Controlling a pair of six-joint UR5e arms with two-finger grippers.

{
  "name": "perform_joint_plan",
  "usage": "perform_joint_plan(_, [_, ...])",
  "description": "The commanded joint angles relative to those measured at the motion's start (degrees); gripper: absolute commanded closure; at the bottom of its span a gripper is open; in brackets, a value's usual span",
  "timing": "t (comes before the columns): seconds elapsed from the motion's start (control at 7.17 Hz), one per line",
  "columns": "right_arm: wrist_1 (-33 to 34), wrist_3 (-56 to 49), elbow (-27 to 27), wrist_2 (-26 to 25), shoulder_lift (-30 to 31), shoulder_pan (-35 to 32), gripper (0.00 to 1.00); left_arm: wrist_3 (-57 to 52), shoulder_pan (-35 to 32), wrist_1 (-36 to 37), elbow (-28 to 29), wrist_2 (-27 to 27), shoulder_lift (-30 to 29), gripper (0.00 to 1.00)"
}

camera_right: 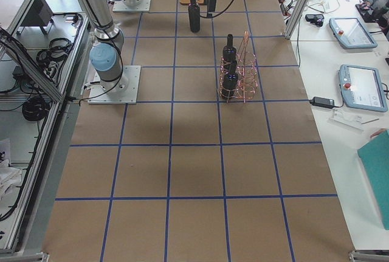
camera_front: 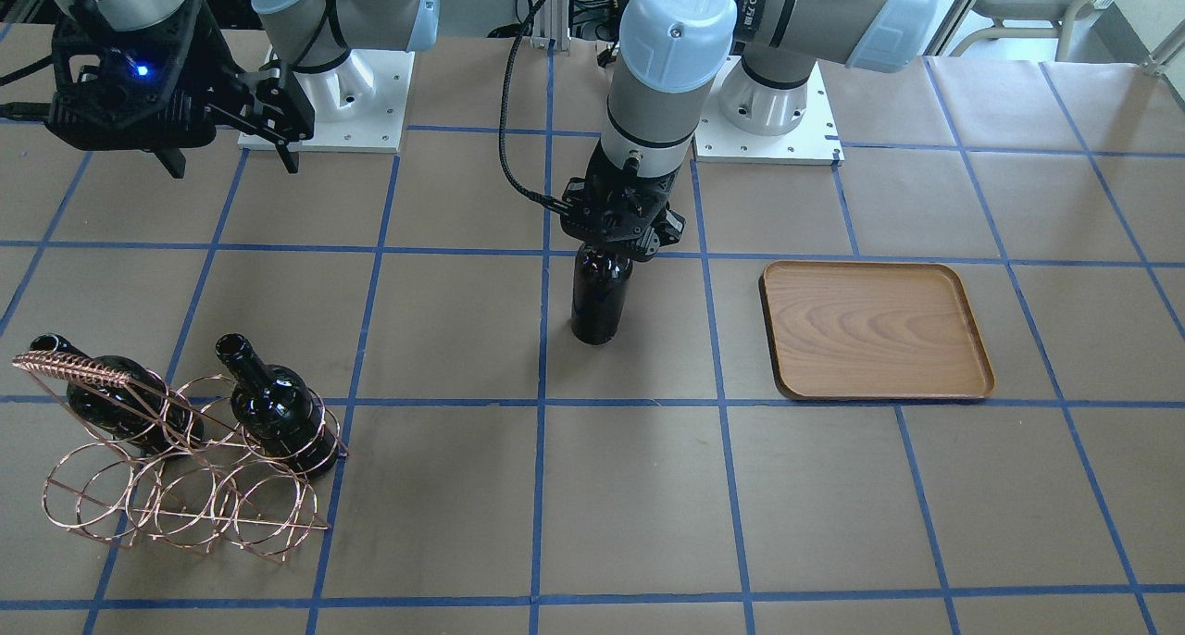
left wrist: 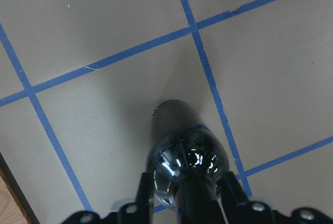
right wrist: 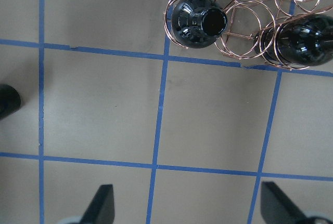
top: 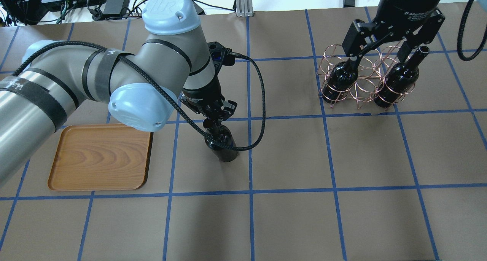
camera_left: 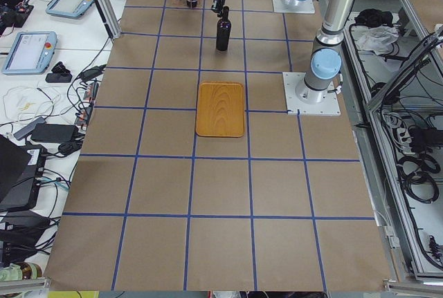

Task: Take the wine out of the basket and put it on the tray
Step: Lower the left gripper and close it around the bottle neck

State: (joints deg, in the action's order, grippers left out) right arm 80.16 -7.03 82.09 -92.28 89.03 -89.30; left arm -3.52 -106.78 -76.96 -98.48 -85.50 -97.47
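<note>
My left gripper (camera_front: 617, 239) is shut on the neck of an upright dark wine bottle (camera_front: 597, 297) at the table's middle. Its base touches the table. In the left wrist view the fingers (left wrist: 147, 193) clamp the bottle (left wrist: 187, 154) from both sides. The wooden tray (camera_front: 875, 331) lies empty a little to the side, also in the overhead view (top: 101, 156). The copper wire basket (camera_front: 185, 487) holds two more bottles (camera_front: 278, 413) (camera_front: 116, 399). My right gripper (top: 380, 50) is open and empty, high above the table beside the basket (top: 361, 82).
The brown table has a blue tape grid (camera_front: 542, 404). The arm bases (camera_front: 324, 98) stand on white plates at the robot's edge. A black cable (top: 260, 97) loops from the left wrist beside the held bottle. Tablets and cables lie on side benches (camera_left: 28, 49).
</note>
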Motion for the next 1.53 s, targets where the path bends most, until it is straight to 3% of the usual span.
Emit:
perform_joint_plan(0.0, [0.0, 0.0, 0.0, 0.0, 0.0, 0.0, 0.0, 0.09, 0.0, -0.73, 0.3, 0.07, 0.0, 1.0])
perform_joint_plan(0.14, [0.0, 0.0, 0.0, 0.0, 0.0, 0.0, 0.0, 0.01, 0.0, -0.73, 0.3, 0.15, 0.0, 0.46])
perform_joint_plan(0.28, [0.0, 0.0, 0.0, 0.0, 0.0, 0.0, 0.0, 0.0, 0.0, -0.73, 0.3, 0.15, 0.0, 0.11])
perform_joint_plan(0.42, [0.0, 0.0, 0.0, 0.0, 0.0, 0.0, 0.0, 0.0, 0.0, -0.73, 0.39, 0.15, 0.0, 0.0])
perform_joint_plan(1.12, [0.0, 0.0, 0.0, 0.0, 0.0, -0.09, 0.0, 0.0, -0.27, -1.43, 0.39, 1.29, 0.09, 0.0])
perform_joint_plan(1.26, [0.0, 0.0, 0.0, -0.09, 0.0, -0.09, 0.0, 0.0, -0.27, -1.44, 0.39, 1.38, 0.0, 0.13])
perform_joint_plan(1.4, [-0.09, 0.0, 0.0, 0.0, 0.0, -0.09, 0.0, 0.0, -0.27, -1.7, 0.39, 2.25, 0.09, 0.16])
